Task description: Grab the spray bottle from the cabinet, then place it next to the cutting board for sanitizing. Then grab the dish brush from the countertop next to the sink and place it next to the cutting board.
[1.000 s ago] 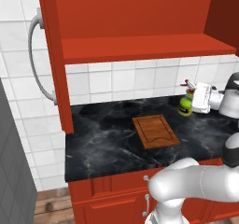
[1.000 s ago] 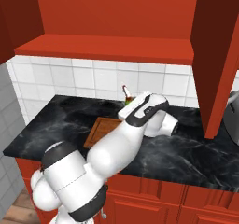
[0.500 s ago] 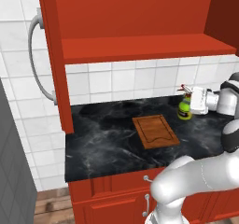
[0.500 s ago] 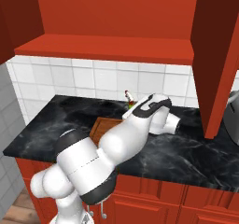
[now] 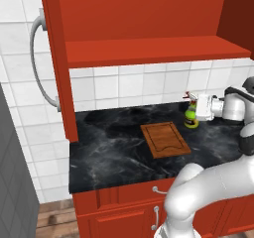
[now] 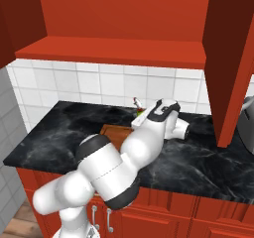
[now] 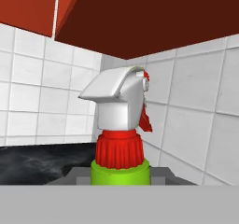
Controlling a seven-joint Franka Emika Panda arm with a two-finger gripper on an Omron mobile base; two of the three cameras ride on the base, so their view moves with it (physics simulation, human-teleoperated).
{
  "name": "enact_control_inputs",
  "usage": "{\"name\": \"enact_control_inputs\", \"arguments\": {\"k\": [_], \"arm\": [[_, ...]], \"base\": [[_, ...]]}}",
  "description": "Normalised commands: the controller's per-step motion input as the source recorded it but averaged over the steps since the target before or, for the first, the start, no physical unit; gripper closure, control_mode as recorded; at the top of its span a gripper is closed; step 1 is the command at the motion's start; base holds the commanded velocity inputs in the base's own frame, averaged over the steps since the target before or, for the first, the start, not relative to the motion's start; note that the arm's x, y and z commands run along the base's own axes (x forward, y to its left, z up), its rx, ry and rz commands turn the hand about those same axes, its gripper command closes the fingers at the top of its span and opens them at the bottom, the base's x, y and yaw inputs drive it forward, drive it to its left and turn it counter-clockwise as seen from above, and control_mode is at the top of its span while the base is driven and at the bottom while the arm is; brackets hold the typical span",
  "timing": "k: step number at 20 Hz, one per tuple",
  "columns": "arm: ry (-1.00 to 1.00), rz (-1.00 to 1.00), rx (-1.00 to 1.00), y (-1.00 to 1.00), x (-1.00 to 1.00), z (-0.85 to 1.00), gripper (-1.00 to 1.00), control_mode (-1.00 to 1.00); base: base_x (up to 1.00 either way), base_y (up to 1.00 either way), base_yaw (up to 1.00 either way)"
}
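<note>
My gripper (image 5: 195, 108) is shut on the spray bottle (image 5: 191, 117), a small green bottle with a white-and-red trigger head. It stands upright and low over the black countertop (image 5: 109, 138), just beyond the back right corner of the brown cutting board (image 5: 164, 139). Whether its base touches the slab I cannot tell. In the hand view the spray bottle's head (image 7: 119, 111) is close up and the fingertips are hidden. In the right base view my arm covers most of the cutting board (image 6: 112, 132), and the bottle's top (image 6: 138, 105) peeks out behind it. The dish brush and sink are out of view.
The red cabinet's shelf (image 5: 149, 51) hangs above the counter, its open door with a curved grey handle (image 5: 39, 63) at the left. Another open red door (image 6: 230, 58) hangs at the right, with a grey rounded object (image 6: 247, 118) behind it. White tiles back the counter.
The gripper has carried the spray bottle down and a little left, closer to the countertop and the cutting board's back right corner.
</note>
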Motion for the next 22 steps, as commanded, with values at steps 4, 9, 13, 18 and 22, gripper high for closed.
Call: {"name": "enact_control_inputs", "arguments": {"k": [4,9,13,18,22], "arm": [[0.00,0.04,0.00,-0.06,0.31,-0.28,1.00,-1.00],[0.00,0.05,0.00,-0.13,0.29,-0.23,1.00,-1.00],[0.00,0.04,0.00,-0.11,0.21,-0.24,1.00,-1.00],[0.04,0.01,0.00,-0.02,0.12,-0.39,1.00,-1.00],[0.05,0.01,0.00,0.00,0.00,-0.57,1.00,-1.00]], "base": [[0.00,0.00,0.00],[0.00,0.00,0.00],[0.00,0.00,0.00],[0.00,0.00,0.00],[0.00,0.00,0.00]]}}
